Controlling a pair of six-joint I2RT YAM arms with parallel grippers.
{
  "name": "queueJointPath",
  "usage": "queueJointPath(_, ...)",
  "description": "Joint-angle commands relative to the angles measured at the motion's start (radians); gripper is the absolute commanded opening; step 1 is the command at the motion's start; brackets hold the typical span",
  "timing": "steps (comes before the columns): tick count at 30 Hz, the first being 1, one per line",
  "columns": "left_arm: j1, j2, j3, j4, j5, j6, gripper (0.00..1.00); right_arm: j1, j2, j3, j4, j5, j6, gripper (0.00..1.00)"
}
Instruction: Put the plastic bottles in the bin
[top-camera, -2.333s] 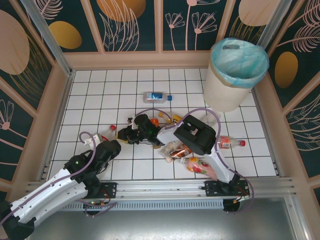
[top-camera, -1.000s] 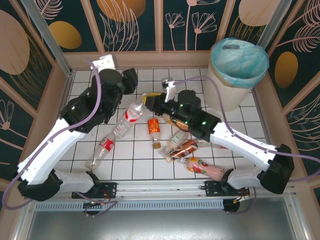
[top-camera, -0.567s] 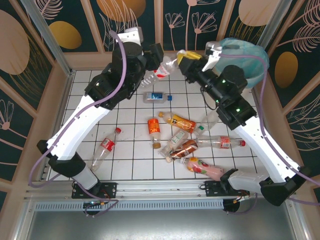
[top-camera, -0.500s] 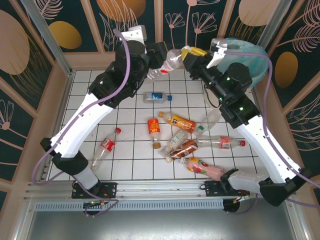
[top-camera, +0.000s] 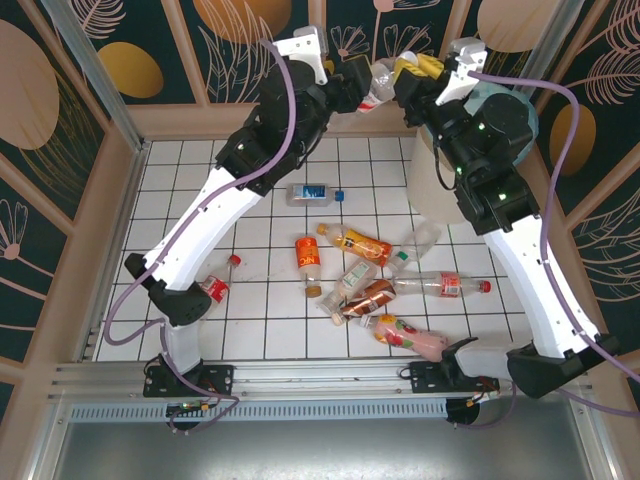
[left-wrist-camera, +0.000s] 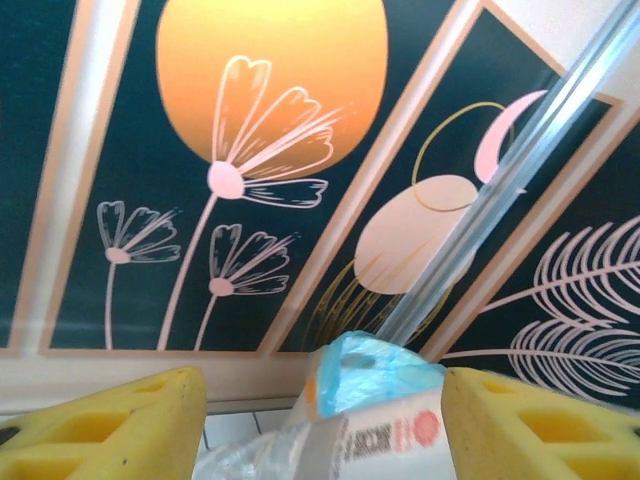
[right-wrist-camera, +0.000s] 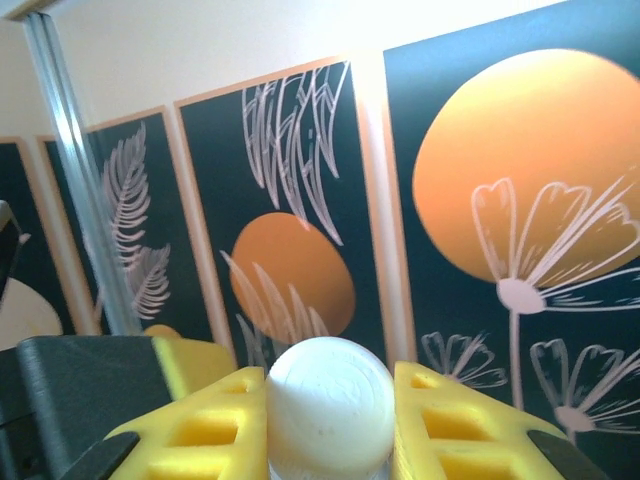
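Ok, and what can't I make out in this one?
- Top view: the right arm covers most of the mouth of the round cream-white bin; contents hidden.
- Right wrist view: the clear plastic bottle is cut off below its white cap by the bottom edge.
- Top view: the left arm hides part of a red-labelled bottle.

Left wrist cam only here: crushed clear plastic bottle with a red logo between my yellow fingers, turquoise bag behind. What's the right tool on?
Observer: The right tool is shut on a round white cap, apparently the neck end of the crushed clear plastic bottle in your left tool.
Operator: Over the bin?
Observer: Not yet; from above it hangs left of the large round cream-white bin.
Operator: Floor?
Observer: More plastic bottles lie on the white tiled floor.
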Motion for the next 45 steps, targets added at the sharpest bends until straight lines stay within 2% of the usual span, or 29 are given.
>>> queueJointPath(1, -0.009, 0.036, 0.022, 0.063, 0.083, 0.049, 0.64, -0.057, 0.02, 0.039, 0.022, 0.005, -0.082, 0.0)
queueJointPath(7, -0.009, 0.083, 0.016, 0.079, 0.136, 0.079, 0.64, -0.265, 0.042, 0.033, 0.036, -0.052, 0.017, 0.0)
queueJointPath(12, -0.01, 0.075, -0.073, 0.114, 0.19, 0.083, 0.65, -0.47, 0.046, 0.038, 0.047, -0.153, 0.163, 0.0)
queueJointPath(15, -0.009, 0.055, -0.133, 0.148, 0.235, 0.077, 0.65, -0.571, 0.061, 0.055, 0.057, -0.215, 0.244, 0.0)
queueJointPath(18, -0.009, 0.03, -0.19, 0.175, 0.273, 0.067, 0.66, -0.631, 0.084, 0.103, 0.045, -0.245, 0.282, 0.0)
queueJointPath(28, -0.01, -0.04, -0.356, 0.208, 0.348, 0.057, 0.67, -0.666, 0.145, 0.239, -0.193, -0.023, 0.132, 0.0)
queueJointPath(40, -0.009, -0.081, -0.504, 0.205, 0.381, 0.03, 0.69, -0.665, 0.179, 0.136, -0.337, 0.021, 0.069, 0.0)
queueJointPath(45, -0.009, -0.097, -0.548, 0.216, 0.386, 0.024, 0.69, -0.604, 0.238, 0.135, -0.377, 0.094, -0.021, 0.0)
